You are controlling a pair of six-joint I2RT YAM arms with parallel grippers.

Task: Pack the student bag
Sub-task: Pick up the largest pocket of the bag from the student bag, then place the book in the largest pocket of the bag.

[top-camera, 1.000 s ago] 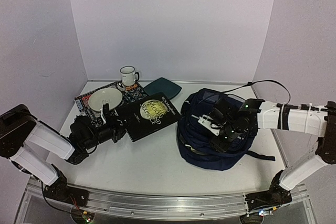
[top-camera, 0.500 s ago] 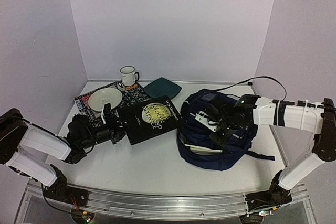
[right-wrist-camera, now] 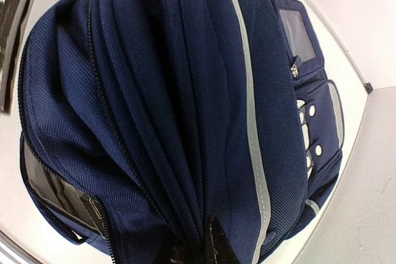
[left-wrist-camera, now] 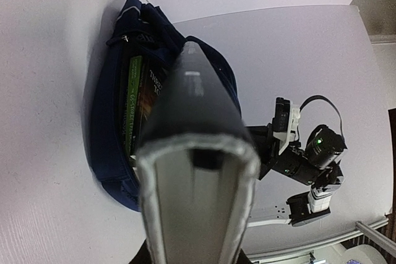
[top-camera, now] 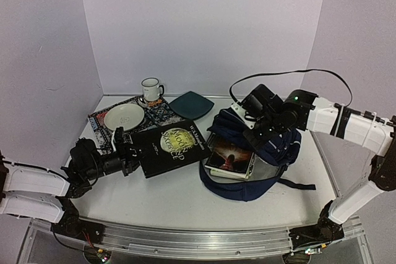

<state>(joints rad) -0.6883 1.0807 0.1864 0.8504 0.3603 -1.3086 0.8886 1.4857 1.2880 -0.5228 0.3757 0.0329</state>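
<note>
The student bag [top-camera: 281,148] lay on the right half of the counter [top-camera: 185,197], its mouth facing left and held up by the right gripper [right-wrist-camera: 197,242], whose fingers were pinched tight on a fold of the navy flap. At least one book [top-camera: 232,156] already sat inside the opening. The left gripper [top-camera: 130,156] had its fingers clamped narrowly on a black hardback [top-camera: 173,143], poised just beside the mouth but not yet in. Packing looked partway done; the mug [top-camera: 150,89], pale plate [top-camera: 124,116] and teal plate [top-camera: 192,104] stood unpacked at the back.

Books [top-camera: 230,156] inside the student bag [top-camera: 238,191] at right, large book [top-camera: 170,143] left of it, mug [top-camera: 150,89] behind plate [top-camera: 124,116]
</note>
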